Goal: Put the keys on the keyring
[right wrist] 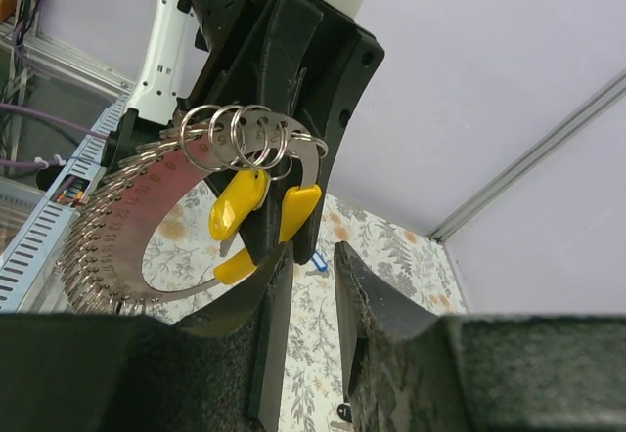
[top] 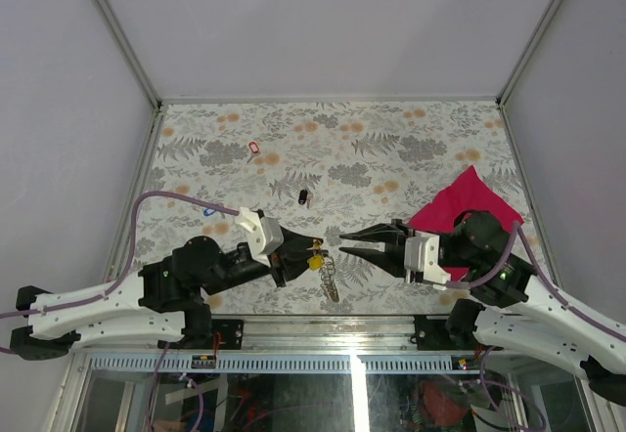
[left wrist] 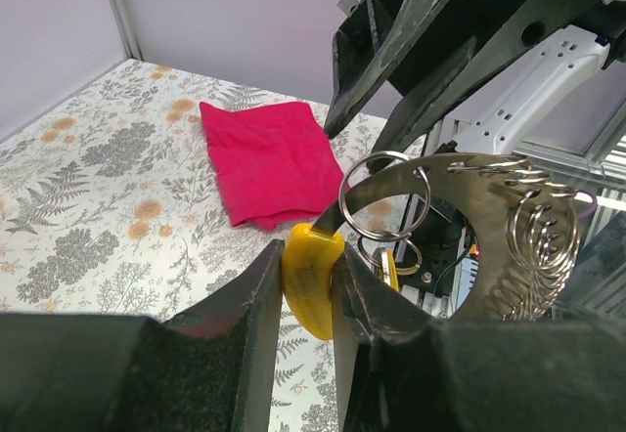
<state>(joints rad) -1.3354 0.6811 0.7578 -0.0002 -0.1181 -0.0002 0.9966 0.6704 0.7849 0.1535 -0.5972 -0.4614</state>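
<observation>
My left gripper (top: pixel 296 248) is shut on the yellow piece (left wrist: pixel 311 276) of the keyring (left wrist: pixel 468 219) and holds the silvery loop above the table's near edge. The keyring (top: pixel 327 274) hangs below the jaws in the top view. Small split rings and a yellow key (right wrist: pixel 238 204) hang on the keyring (right wrist: pixel 117 227). My right gripper (top: pixel 344 241) is open and empty, its tips just right of the keyring. In the right wrist view the right gripper (right wrist: pixel 305 268) faces the pinched yellow piece (right wrist: pixel 299 212). A red key (top: pixel 253 148), a black key (top: pixel 303 196) and a blue key (top: pixel 207 211) lie on the table.
A magenta cloth (top: pixel 465 205) lies at the right, partly under my right arm; it also shows in the left wrist view (left wrist: pixel 269 163). The floral table cover (top: pixel 391 149) ends at a metal rail along the near edge. Grey walls enclose the other sides.
</observation>
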